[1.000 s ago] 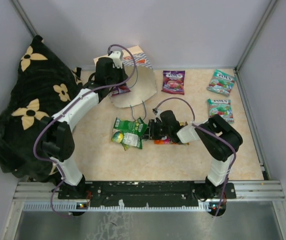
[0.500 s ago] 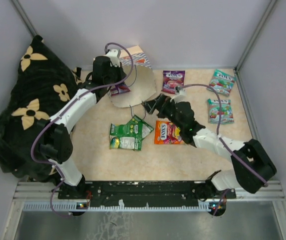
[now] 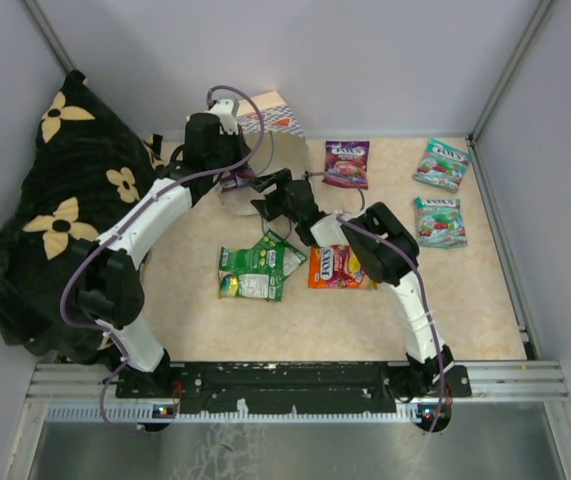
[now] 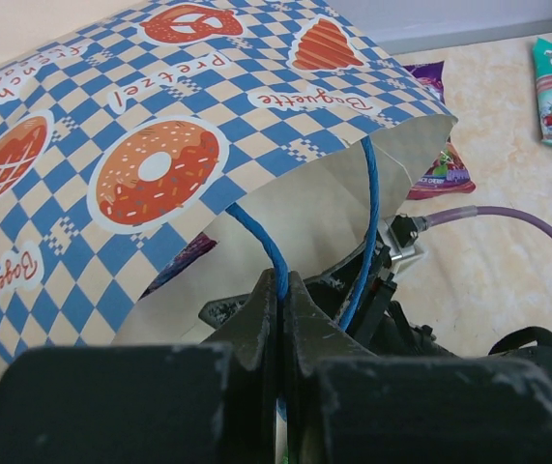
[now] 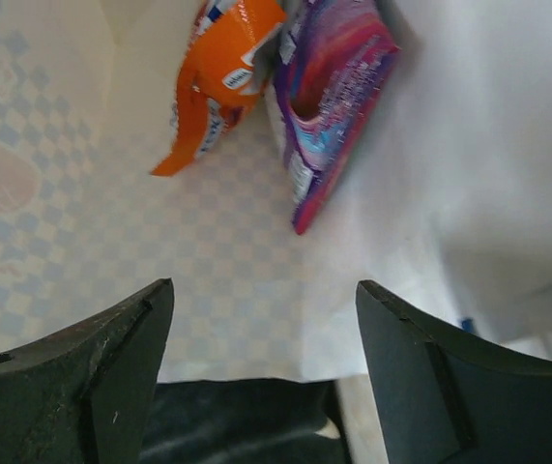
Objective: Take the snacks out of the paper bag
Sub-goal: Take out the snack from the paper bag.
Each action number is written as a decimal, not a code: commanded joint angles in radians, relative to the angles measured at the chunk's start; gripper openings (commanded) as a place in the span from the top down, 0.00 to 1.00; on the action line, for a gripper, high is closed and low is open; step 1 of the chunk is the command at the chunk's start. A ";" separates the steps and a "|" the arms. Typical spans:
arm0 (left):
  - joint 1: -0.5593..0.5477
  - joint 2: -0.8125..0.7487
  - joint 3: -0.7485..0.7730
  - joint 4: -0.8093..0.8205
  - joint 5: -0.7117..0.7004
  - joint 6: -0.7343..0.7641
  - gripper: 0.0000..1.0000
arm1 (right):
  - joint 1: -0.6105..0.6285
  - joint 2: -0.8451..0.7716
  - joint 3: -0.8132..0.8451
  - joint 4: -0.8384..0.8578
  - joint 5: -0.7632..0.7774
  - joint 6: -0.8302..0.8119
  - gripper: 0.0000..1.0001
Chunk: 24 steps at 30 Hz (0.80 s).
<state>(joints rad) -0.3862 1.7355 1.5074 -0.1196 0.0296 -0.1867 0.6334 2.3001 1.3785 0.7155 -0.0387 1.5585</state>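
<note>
Snacks: orange glossy pouch and purple glossy pouch lying inside blue-checkered cream paper bag, frame top.
Bag: lying upper centre, overhead view.
Left gripper: pinching thin blue cord handle.
Right gripper: gaping wide, gripping nothing.

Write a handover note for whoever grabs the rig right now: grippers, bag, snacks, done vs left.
Left gripper: shut on the blue cord handle, holding the paper bag open.
Right gripper: open, empty, reaching into the bag mouth.
In the bag: bagged orange pouch and bagged purple pouch, side by side, not gripped.
Done, out on the table: green pouches, loose orange pouch, loose purple pouch, far teal pouch, near teal pouch.
Left: pull out the two bagged pouches.
</note>
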 commanded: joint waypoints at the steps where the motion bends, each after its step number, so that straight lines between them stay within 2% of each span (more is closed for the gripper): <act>1: 0.006 -0.060 -0.009 -0.001 -0.036 0.021 1.00 | 0.001 0.029 0.094 -0.036 0.027 0.101 0.24; 6: 0.005 -0.040 0.001 -0.021 0.022 -0.003 1.00 | -0.001 0.089 0.167 -0.155 0.057 0.079 0.29; 15: 0.005 -0.048 -0.012 -0.022 0.073 -0.041 1.00 | 0.002 0.237 0.477 -0.431 0.108 0.013 0.43; 18: 0.005 -0.053 -0.017 -0.025 0.081 -0.043 1.00 | 0.001 0.307 0.634 -0.501 0.114 -0.023 0.55; 20: 0.004 -0.057 -0.019 -0.029 0.072 -0.036 1.00 | -0.001 0.352 0.730 -0.533 0.084 -0.057 0.80; 21: 0.005 -0.058 -0.019 -0.033 0.066 -0.031 1.00 | -0.001 0.357 0.759 -0.547 0.067 -0.077 1.00; 24: 0.007 -0.057 -0.015 -0.047 0.032 -0.013 1.00 | 0.003 0.259 0.685 -0.548 0.034 -0.152 1.00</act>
<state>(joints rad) -0.3855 1.7126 1.4921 -0.1650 0.0856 -0.2131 0.6338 2.6465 2.0647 0.2028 0.0357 1.5188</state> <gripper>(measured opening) 0.016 0.014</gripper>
